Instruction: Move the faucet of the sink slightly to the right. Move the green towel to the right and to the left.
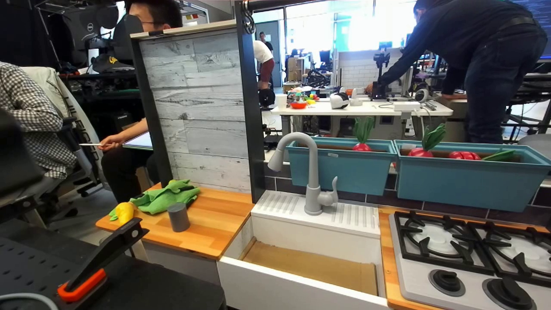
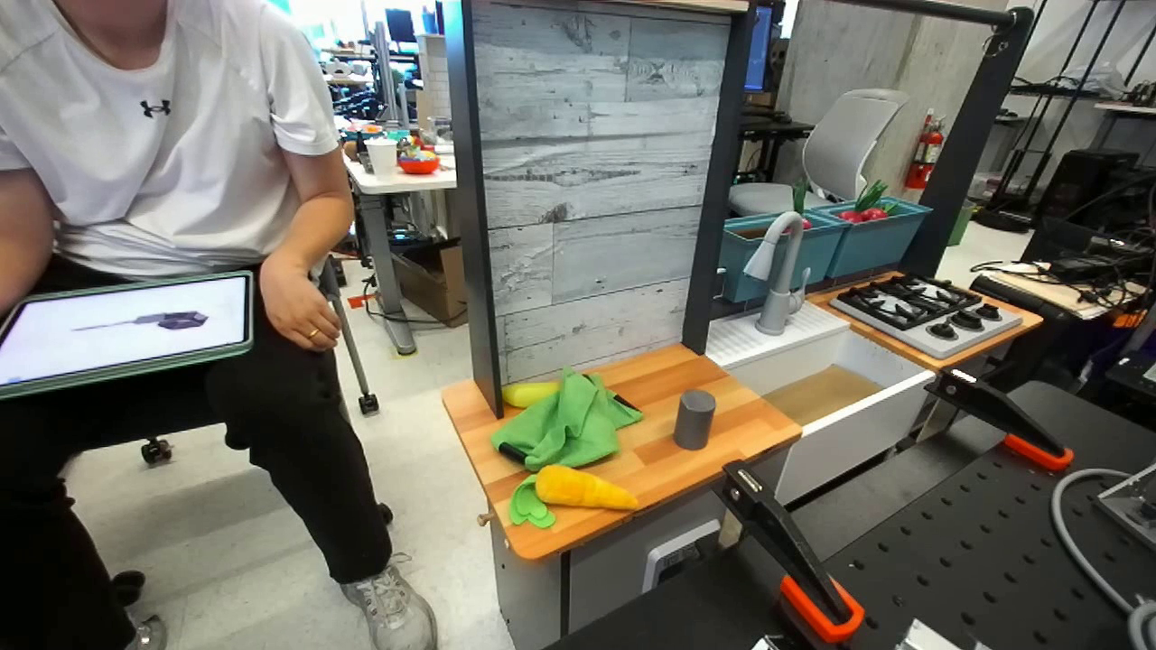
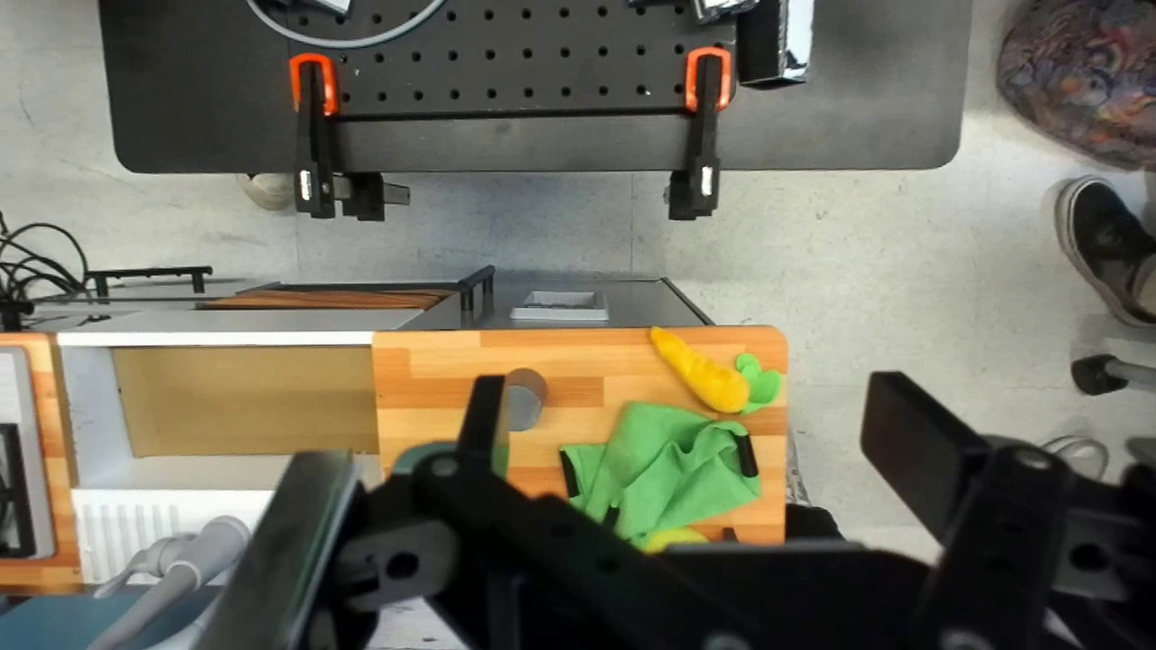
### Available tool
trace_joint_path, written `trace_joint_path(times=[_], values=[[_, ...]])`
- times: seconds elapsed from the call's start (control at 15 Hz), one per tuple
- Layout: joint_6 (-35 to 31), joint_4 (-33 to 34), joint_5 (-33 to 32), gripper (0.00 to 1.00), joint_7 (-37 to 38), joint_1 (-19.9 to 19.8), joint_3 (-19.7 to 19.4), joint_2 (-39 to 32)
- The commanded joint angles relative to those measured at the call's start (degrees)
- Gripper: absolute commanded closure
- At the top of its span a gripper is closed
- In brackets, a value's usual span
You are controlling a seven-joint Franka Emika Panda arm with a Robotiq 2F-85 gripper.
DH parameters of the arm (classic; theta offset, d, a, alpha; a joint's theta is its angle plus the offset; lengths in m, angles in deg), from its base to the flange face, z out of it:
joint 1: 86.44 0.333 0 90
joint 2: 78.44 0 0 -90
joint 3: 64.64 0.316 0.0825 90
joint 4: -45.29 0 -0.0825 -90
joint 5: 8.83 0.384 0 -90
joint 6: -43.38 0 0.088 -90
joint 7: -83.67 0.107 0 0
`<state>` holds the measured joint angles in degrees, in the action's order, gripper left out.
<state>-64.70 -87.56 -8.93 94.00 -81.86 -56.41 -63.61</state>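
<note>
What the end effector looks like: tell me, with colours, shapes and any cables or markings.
In the wrist view, the end effector is mostly black, with two blocky fingers and greyish links. Round bolt heads show, and the links have dark round holes. No cable or lettering can be made out on it; the arm cannot be clearly identified.

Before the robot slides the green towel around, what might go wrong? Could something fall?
Possibly. The gray cylinder stands between the green towel and the sink, so dragging the towel that way might knock it over.

The toy carrot lies close to the towel, near the edge of the wooden counter, so a nudge could push it off.

A yellow thing is partly hidden by the towel and might get dragged along.
</note>
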Motion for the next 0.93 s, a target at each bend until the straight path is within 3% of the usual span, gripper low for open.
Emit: trace_joint_path(times=[0.0, 0.47, 0.87], values=[[-4.18, -3.15, -2.68, 0.0, 0.69, -2.89, -2.99, -0.41], [-18.18, -2.05, -4.74, 0.0, 1.17, -10.64, -11.01, -8.77], [-34.2, -0.54, -4.1, 0.0, 3.82, -13.46, -15.29, -18.16]])
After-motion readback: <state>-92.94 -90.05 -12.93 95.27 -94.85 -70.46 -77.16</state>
